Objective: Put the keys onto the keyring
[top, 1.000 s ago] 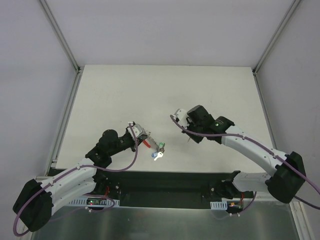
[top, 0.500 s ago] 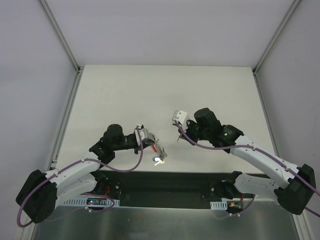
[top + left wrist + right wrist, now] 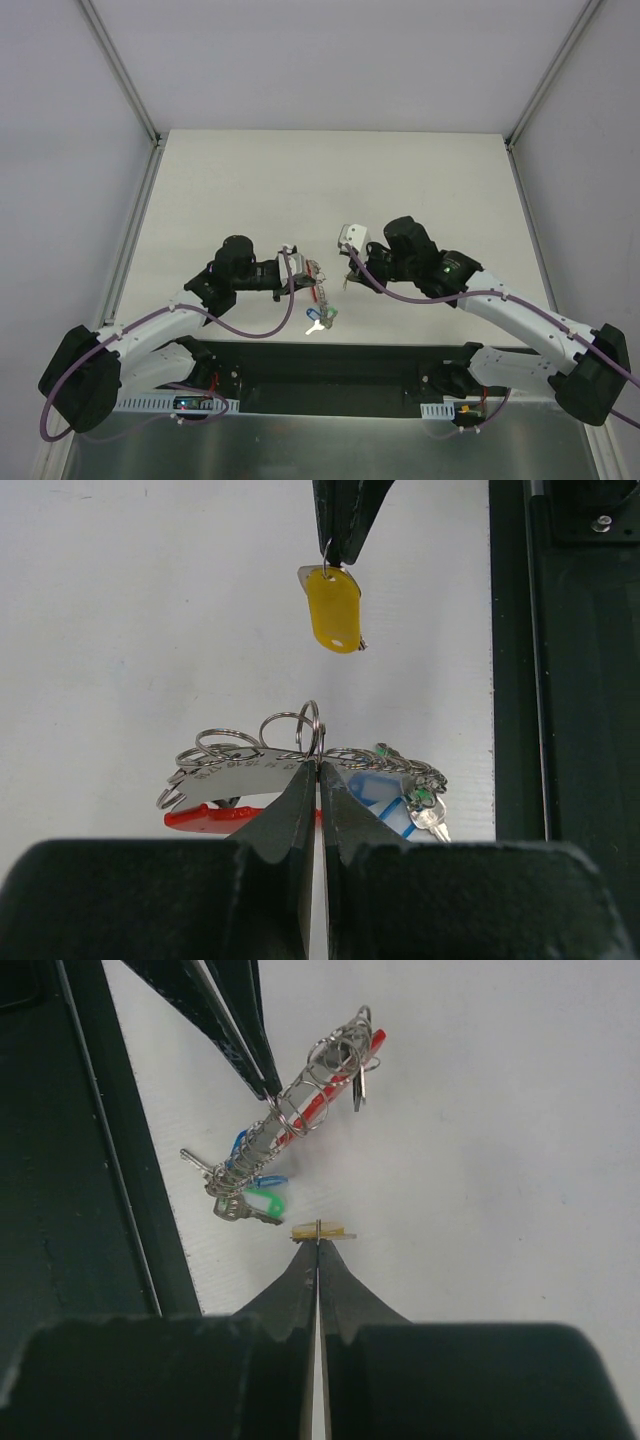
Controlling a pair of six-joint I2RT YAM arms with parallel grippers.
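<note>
While pinched by its grey metal piece (image 3: 235, 767) between the pressed-together fingers of the left gripper (image 3: 320, 768), held clear of the white table (image 3: 300, 180) with the thin wire rings (image 3: 300, 725) standing upward: the keyring (image 3: 290, 1110), presumably presented this way to offer the other arm a free loop to aim at. Hanging loose below the grip: red loop band (image 3: 200, 817), blue-capped key (image 3: 372, 785) and green-capped key (image 3: 425, 798), by the look of it already on.

Straight ahead of those rings, near but not touching: yellow-capped key (image 3: 333, 608), nipped at one end by the right gripper (image 3: 317, 1248), jaws closed on it, yellow cap end facing the rings. Seen edge-on from the right wrist, so probably turned thin side toward the bundle for threading.

Judged as the approach step, yellow not yet on. Calls next for fine lining-up of the key's hole with a ring end. Risk: key twisting in so slight a pinch, or nudging the dangling bundle aside instead of catching a loop.
</note>
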